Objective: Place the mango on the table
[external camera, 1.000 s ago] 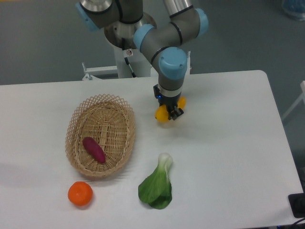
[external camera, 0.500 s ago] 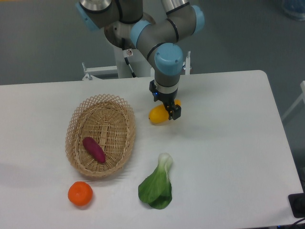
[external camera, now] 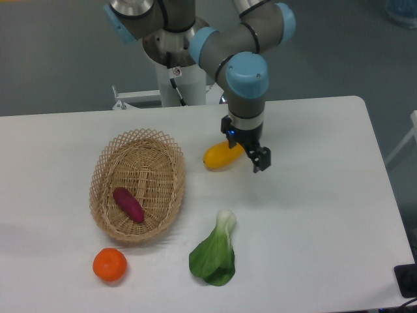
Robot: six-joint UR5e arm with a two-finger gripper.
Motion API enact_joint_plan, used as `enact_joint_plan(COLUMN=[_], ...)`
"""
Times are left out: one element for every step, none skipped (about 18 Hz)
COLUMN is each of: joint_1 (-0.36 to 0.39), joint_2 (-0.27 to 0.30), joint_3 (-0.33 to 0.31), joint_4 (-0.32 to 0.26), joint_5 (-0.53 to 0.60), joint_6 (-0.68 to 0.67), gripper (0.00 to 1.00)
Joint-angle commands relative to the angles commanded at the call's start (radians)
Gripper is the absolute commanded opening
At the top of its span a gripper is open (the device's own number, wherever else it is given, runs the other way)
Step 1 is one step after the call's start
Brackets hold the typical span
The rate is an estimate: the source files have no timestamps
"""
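Observation:
The yellow-orange mango [external camera: 220, 157] lies on the white table [external camera: 313, 195], just right of the wicker basket's far rim. My gripper [external camera: 251, 154] hangs over the table at the mango's right end. Its jaws are open and hold nothing. One black fingertip [external camera: 261, 160] shows to the right of the fruit; the other is close against the mango's right tip.
An oval wicker basket [external camera: 104, 195] with a purple sweet potato [external camera: 128, 204] in it stands at the left. A round orange tangerine [external camera: 109, 265] lies in front of the basket. A green bok choy [external camera: 214, 258] lies near the front centre.
The gripper let go of the mango on the table, rose and shifted right. The mango now rests on the table by itself.

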Motion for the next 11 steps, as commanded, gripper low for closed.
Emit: enact_joint_plan(joint_1=[0.002,0.002,0.003,0.003,0.003,0.003,0.003,0.009,0.014,0.017,0.017], joint_2=[-0.009,-0.021,-0.031,-0.041,-0.052,-0.061,-0.071,-0.078,-0.087,-0.095,-0.104], joint_3=[0.02,0.041,0.058,0.077,0.094,0.109,0.123,0.135,0.147,0.163,0.183], joint_4=[0.0,0.0,0.0,0.0,0.0,-0.002,-0.005,-0.009,-0.015,-0.023,-0.038], joint_5=[0.0,-0.005,-0.008,-0.009,-0.011,-0.011,-0.011,-0.012,-0.012,-0.014,-0.014], joint_6=[0.0,0.0,0.001,0.001,0.0,0.0,0.0,0.0,0.0,0.0,0.0], gripper=[1.0,1.0,1.0,1.0,1.0,1.0,1.0,1.0,1.0,1.0,1.0])
